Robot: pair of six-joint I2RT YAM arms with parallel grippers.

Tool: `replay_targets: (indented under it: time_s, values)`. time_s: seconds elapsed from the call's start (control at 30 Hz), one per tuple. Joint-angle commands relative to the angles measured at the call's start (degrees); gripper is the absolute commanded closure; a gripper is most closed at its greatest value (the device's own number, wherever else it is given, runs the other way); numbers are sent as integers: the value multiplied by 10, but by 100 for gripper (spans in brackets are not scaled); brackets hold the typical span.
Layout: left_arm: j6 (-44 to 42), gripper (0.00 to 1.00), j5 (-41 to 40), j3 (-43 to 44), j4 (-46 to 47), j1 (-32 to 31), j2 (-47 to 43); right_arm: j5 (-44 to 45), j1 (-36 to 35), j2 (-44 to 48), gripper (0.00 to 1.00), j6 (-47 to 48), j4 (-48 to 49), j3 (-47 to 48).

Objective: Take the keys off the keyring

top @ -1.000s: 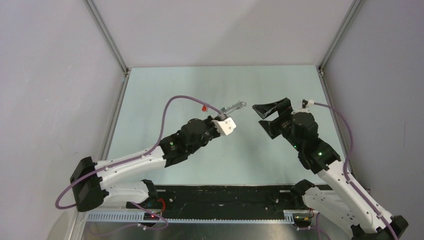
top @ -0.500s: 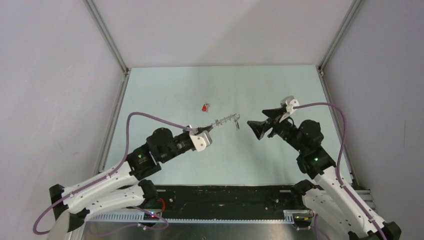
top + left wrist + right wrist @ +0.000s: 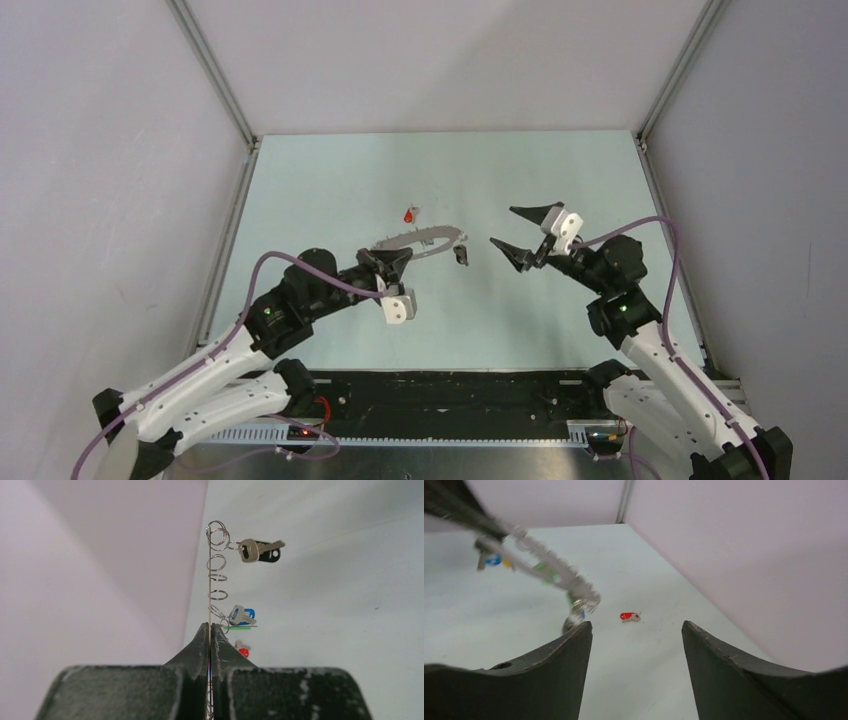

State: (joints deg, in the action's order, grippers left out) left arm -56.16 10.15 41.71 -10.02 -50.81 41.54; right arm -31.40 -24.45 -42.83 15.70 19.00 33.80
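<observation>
Keyring (image 3: 420, 239) hangs in the air just left of centre in the overhead view, a thin grey oval held almost level above the pale table (image 3: 330, 180). The left claw (image 3: 393, 262) has it by its near long side, clamped tight on the wire. Seen from the left wrist camera, the loop is edge-on, a single fine line rising from between the closed fingers (image 3: 202, 645) at bottom centre, with small wire rings (image 3: 218, 575) strung along it. A black-tagged key (image 3: 256, 550) sticks out to the right near the top of that line. Lower down a blue-tagged key (image 3: 240, 615) sits just above a green tag (image 3: 242, 627), both close to the fingertips.

One red-tagged key (image 3: 409, 214) lies by itself on the table, off the ring, just above the loop in the overhead view.

The right claw (image 3: 502, 226) is right of centre, its two fingers spread wide apart and holding nothing. Its tips point toward the right end of the ring, near the hanging black-tagged key, with a gap between them. In the right wrist camera the ring is a blur slanting down from the upper left, and its lowest key hangs just above the left-hand finger (image 3: 539, 675). I can't tell from there whether they touch.
</observation>
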Motion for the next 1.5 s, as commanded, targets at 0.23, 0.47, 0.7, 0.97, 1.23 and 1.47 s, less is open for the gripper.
replay_targets:
  time_s: [0.23,0.47,0.7,0.97,1.23,1.47]
  values:
    - [-98,100,175,66,57,110,39,-168,3,-56,33,231,18,50]
    - [-121,100,200,66,50,117,19,-146,14,-80,36,275,5,69]
    - [-117,100,276,84,45,145,22,-127,22,-116,41,343,23,81]
    - [-81,100,360,112,45,168,17,-210,34,-138,43,360,54,86]
    - [-43,100,440,139,46,171,12,-303,29,-106,41,330,80,86]
    - [-27,100,485,161,46,172,38,-350,25,-101,41,282,132,87]
